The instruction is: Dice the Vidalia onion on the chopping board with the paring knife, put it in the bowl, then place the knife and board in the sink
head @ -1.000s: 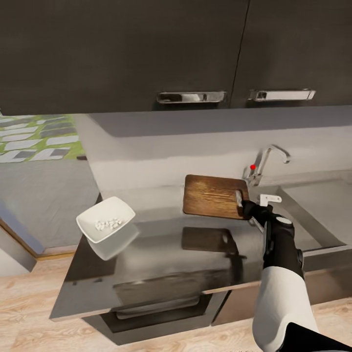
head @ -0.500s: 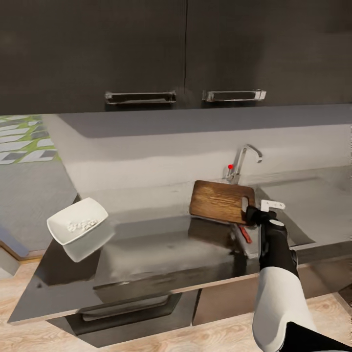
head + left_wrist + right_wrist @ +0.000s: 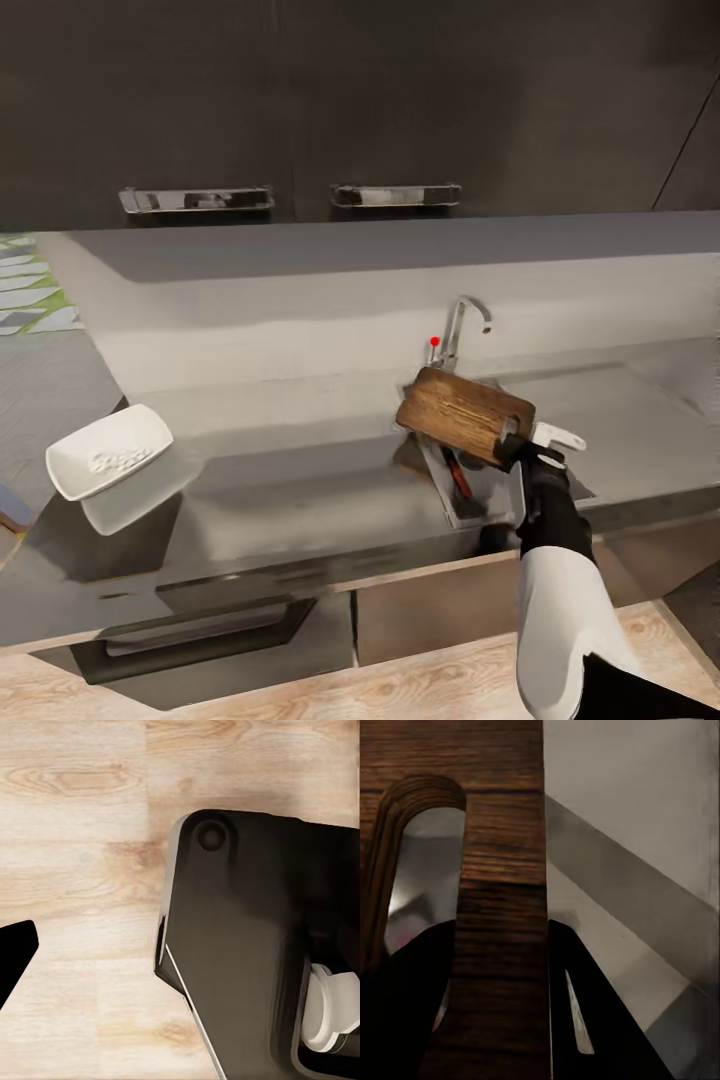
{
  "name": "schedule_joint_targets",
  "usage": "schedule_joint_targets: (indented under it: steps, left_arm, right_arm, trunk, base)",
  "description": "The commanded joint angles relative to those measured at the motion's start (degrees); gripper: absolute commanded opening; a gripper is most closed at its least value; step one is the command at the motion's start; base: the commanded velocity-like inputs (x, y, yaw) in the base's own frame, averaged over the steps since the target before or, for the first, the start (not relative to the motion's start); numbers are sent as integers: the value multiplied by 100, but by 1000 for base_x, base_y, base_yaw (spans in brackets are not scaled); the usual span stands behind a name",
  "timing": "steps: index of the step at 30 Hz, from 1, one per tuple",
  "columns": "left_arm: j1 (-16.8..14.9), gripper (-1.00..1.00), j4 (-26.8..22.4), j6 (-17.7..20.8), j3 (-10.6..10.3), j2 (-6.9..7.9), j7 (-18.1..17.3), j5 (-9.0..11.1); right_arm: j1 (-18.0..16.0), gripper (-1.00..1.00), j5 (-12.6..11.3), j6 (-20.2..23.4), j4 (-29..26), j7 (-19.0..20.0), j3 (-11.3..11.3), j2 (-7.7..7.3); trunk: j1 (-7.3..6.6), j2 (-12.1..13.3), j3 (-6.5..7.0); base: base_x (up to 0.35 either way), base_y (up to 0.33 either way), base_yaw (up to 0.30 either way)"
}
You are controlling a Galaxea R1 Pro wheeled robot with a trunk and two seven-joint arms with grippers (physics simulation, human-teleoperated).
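My right gripper [image 3: 515, 448] is shut on the handle end of the dark brown chopping board [image 3: 462, 413]. It holds the board tilted in the air over the left part of the sink [image 3: 478, 505], just in front of the chrome tap [image 3: 458, 330]. In the right wrist view the chopping board [image 3: 502, 892] runs between my two dark fingers [image 3: 600, 1020]. The paring knife [image 3: 458, 478], reddish-handled, lies inside the basin under the board. At the left end of the countertop [image 3: 300, 490] stands the white bowl [image 3: 75, 478], with pale diced onion [image 3: 118, 461] in it.
Dark wall cabinets with chrome handles [image 3: 395, 195] hang above the grey backsplash. The sink's flat draining board [image 3: 620, 430] stretches to the right. An oven front [image 3: 200, 625] sits under the counter. The left wrist view looks down on pale wood floor [image 3: 82, 810] and a dark part of the robot [image 3: 247, 952].
The head view has swung to the right. Against the tap, my right gripper has carried the board right and tilted it over the basin; the knife in the sink has come into sight.
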Motion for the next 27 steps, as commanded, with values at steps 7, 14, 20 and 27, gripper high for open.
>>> schedule_joint_targets:
  steps: [7, 14, 20, 27]
  left_arm:
    - [3, 100, -10, -4, 6, 1, -60, 54]
    - [3, 100, -10, -6, 6, 1, -60, 53]
    - [3, 100, -10, -7, 6, 1, -60, 53]
    - [3, 100, -10, -7, 6, 1, -60, 53]
  right_arm:
    - [-6, -100, -954, -558, 509, -1488, 827, 6]
    - [-6, -100, -1985, -978, 637, -2196, 1569, 6]
    - [-6, -100, -2224, -1019, 636, -2251, 1716, 6]
    - [-6, -100, -2239, -1022, 635, -2303, 1723, 6]
  trunk:
    - [4, -13, -10]
    - [4, -13, -10]
    - [4, -13, -10]
    - [4, -13, -10]
  base:
    - [0, -225, 0]
    - [0, -15, 0]
    - [0, -1, 109]
    - [0, 0, 266]
